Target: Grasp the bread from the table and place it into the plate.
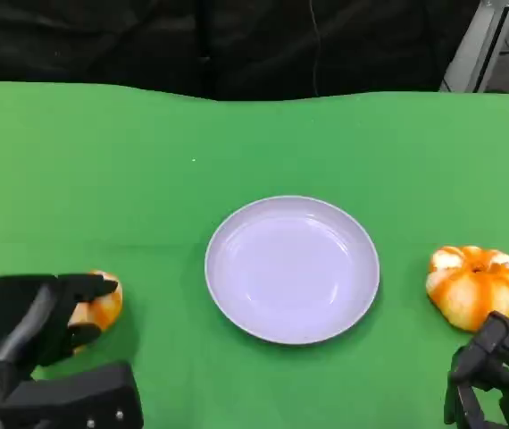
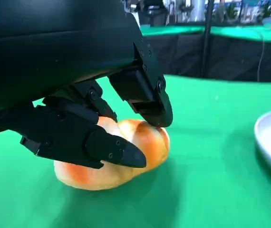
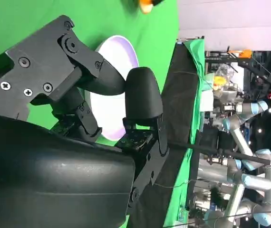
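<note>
Left hand (image 1: 36, 317) at lower left curled around the bread (image 1: 101, 307) on the green table (image 1: 103, 179), white plate (image 1: 292, 268) at centre, pumpkin-shaped bun (image 1: 478, 284) right, right hand (image 1: 496, 371) grasping nothing, fingers together

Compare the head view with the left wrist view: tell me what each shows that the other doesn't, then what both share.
Head view alone: the whole white plate, nothing on it, a second orange-and-white bread to its right, and the right hand just below that bread.

Left wrist view alone: the fingers lying over the top and side of the bread while it sits on the cloth, plus other green tables behind.

Shared: the left hand on the left bread, the green table, and the plate, of which the wrist view catches just an edge.
</note>
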